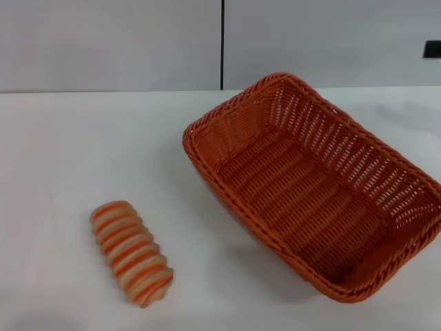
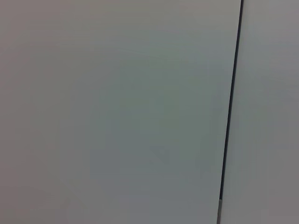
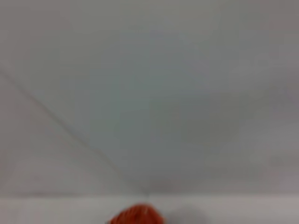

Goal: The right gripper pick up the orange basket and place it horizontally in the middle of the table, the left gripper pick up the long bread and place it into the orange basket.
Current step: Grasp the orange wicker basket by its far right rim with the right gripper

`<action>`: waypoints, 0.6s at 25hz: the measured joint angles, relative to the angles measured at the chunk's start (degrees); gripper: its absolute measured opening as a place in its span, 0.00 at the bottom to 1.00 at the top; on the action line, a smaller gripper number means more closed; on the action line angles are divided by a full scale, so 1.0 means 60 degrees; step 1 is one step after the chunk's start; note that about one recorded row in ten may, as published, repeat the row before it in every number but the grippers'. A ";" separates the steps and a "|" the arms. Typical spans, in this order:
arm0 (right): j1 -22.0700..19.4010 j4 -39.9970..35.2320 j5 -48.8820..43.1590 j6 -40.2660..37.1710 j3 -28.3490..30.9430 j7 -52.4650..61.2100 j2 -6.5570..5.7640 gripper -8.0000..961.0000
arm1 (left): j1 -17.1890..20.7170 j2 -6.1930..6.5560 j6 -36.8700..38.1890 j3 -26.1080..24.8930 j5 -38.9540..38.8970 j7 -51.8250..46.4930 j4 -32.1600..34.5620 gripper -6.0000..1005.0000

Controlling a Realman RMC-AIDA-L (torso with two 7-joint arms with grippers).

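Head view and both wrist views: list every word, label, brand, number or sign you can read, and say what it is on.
None: no view shows readable text.
The orange basket: plain wicker, no label.
The long bread: only orange and cream stripes.
The table: bare white, no marking.
The wall panels: blank; a dark vertical seam, nothing written.
A small dark patch at the head view's right edge: no legible marks.

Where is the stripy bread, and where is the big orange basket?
long bread (image 1: 131,253): head view, on the middle of its ridged striped top.
orange basket (image 1: 303,189): head view, on the woven floor inside it.
orange basket (image 3: 136,215): right wrist view, on the blurred bit of rim showing.
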 joint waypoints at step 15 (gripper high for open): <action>0.2482 0.4129 -0.2318 -0.0448 -0.0590 -0.0276 -0.0352 0.79 | 0.0030 0.0031 -0.0028 -0.0009 -0.0002 0.0001 0.0165 0.83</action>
